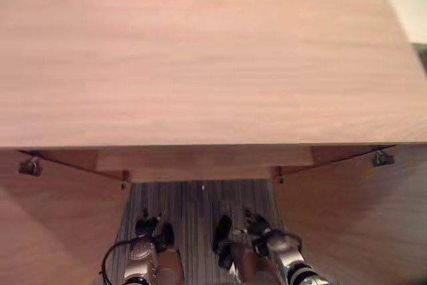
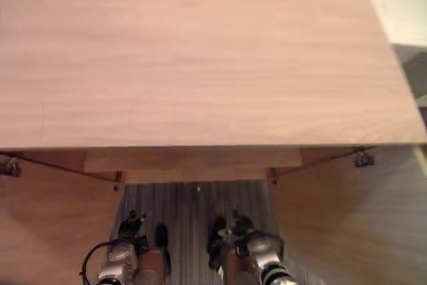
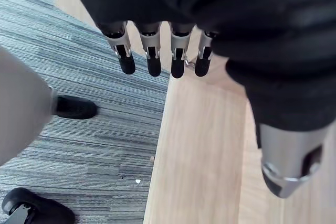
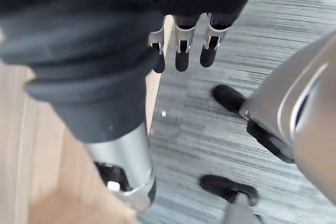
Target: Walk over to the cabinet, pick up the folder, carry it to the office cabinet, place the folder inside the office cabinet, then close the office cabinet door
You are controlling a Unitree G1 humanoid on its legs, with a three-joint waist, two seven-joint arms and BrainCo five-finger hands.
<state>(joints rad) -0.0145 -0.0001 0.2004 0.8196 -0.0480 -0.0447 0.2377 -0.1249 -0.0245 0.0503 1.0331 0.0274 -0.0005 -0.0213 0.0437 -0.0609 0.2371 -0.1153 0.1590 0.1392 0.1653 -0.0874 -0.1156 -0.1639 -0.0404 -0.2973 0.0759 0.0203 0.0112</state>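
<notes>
Cabinet [image 1: 200,58], light wood grain, seen from above. Its broad flat top takes up most of both eye views, with the front edge toward the robot.

- Left door [image 1: 47,231] and right door [image 1: 353,225]: same wood, both swung open toward the robot, one at each side of the opening.
- Left hinge [image 1: 30,165]: metal, at the top corner of the left door.
- Right hinge [image 1: 381,158]: metal, at the top corner of the right door.
- Shelf [image 1: 200,160]: a wood strip just under the top's front edge, between the doors.
- Patch [image 1: 367,173]: small and yellowish, on the right door near its hinge. Any print on it is too small to read.
- Carpet [image 1: 193,201]: grey and finely striped, lying between the two doors.
- Left hand [image 3: 152,59]: hangs at the carpet's edge, just beside the left door. Its fingers are straight and a little apart, the thumb is off to one side, and it holds nothing.
- Right hand [image 4: 181,51]: hangs over the carpet, just beside the right door. Its fingers are straight, the thumb is apart, and it holds nothing.
</notes>
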